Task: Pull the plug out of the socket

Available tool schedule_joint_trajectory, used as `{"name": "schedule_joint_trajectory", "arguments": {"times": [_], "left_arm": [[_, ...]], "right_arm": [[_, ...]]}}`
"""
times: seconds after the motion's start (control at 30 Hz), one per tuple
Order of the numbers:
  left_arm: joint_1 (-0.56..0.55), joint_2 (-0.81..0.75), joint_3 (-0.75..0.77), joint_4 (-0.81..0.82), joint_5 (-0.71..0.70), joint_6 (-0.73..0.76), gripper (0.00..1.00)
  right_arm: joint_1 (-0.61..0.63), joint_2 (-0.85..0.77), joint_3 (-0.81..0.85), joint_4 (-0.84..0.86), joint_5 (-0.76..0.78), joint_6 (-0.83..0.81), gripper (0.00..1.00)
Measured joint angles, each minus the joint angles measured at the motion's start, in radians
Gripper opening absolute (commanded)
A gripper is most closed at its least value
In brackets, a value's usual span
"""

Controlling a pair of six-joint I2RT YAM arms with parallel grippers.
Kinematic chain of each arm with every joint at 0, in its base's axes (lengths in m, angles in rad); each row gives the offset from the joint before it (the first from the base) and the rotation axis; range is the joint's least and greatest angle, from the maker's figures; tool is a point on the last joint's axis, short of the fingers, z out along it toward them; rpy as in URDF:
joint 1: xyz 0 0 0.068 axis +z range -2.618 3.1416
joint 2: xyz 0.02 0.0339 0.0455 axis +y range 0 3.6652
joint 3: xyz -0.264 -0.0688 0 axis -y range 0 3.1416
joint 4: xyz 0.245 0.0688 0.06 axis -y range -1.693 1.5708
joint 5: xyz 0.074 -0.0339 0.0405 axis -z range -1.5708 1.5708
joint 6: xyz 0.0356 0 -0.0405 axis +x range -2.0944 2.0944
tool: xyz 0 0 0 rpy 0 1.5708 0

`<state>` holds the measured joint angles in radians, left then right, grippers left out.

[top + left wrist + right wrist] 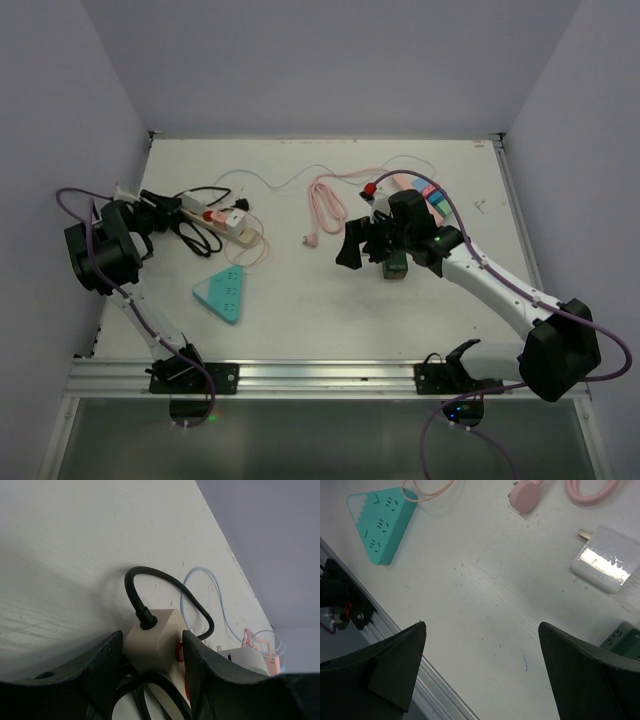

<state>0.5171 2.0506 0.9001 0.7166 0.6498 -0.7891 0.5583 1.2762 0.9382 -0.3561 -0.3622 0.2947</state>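
Left wrist shows the left pincer narrowed around the cream plastic power strip, contact unclear: clamp firmly so nothing lifts when the wide-open, empty right pincer pulls.

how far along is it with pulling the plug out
Nothing looks done yet: the plug still sits in the white strip. In hand: the left fingers bracket the strip's cord end, apparently to steady it; whether they press it is unclear. The right fingers are open and empty above the table, away from the strip. Left: grip the plug and pull it out.
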Motion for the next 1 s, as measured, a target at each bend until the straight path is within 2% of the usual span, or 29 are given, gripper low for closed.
{"name": "schedule_joint_trajectory", "arguments": {"times": [0.2,0.27,0.4,0.43,0.7,1.0], "left_arm": [[-0.002,0.031,-0.011,0.091,0.052,-0.064,0.31],[-0.005,0.032,-0.016,0.103,0.069,-0.076,0.20],[-0.018,0.032,-0.016,0.123,0.086,-0.100,0.10],[-0.023,0.032,-0.016,0.129,0.089,-0.109,0.01],[-0.090,-0.045,-0.062,0.148,0.099,-0.164,0.00],[-0.277,-0.322,-0.120,0.051,0.043,-0.085,0.00]], "right_arm": [[0.001,0.000,-0.011,0.005,0.000,0.004,0.98],[0.002,0.000,-0.011,0.005,0.000,0.005,0.98],[0.006,0.000,-0.011,0.005,0.000,0.008,0.98],[0.008,-0.001,-0.011,0.005,0.000,0.008,0.98],[0.029,-0.021,-0.011,0.004,0.002,0.008,0.98],[0.076,-0.023,0.000,-0.001,0.011,0.003,0.98]]}}
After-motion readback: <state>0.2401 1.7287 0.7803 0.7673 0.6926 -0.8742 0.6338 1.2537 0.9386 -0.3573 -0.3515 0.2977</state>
